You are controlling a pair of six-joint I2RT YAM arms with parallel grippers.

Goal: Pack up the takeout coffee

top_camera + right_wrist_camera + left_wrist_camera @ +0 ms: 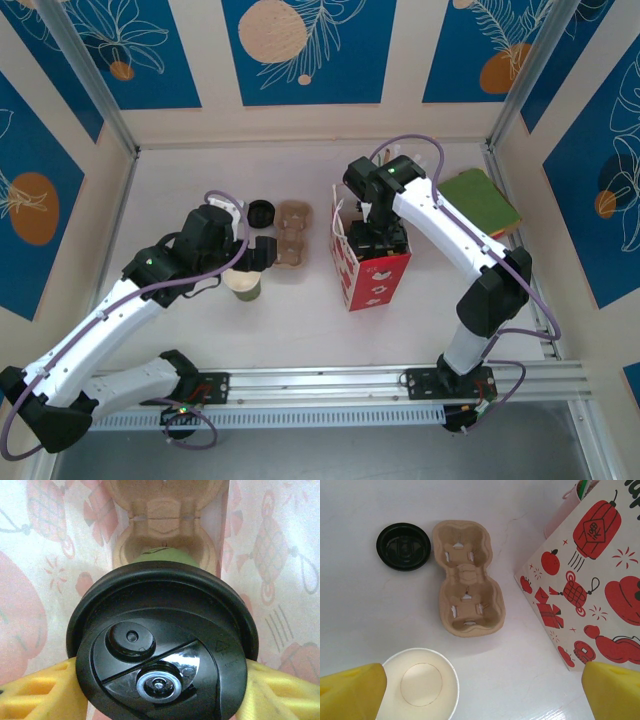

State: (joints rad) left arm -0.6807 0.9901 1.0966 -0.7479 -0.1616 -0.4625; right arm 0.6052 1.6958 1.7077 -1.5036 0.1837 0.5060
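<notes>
The right gripper (160,695) is clamped on the coffee (162,630) just under its lid, with the cup axis vertical, inside the bag (30,580). A carrier (165,515) pocket lies below and slightly ahead of the cup, so the next move is probably a short descent. The left gripper (482,690) hangs outside the bag, fingers apart, over a lidless cup (420,685).
</notes>
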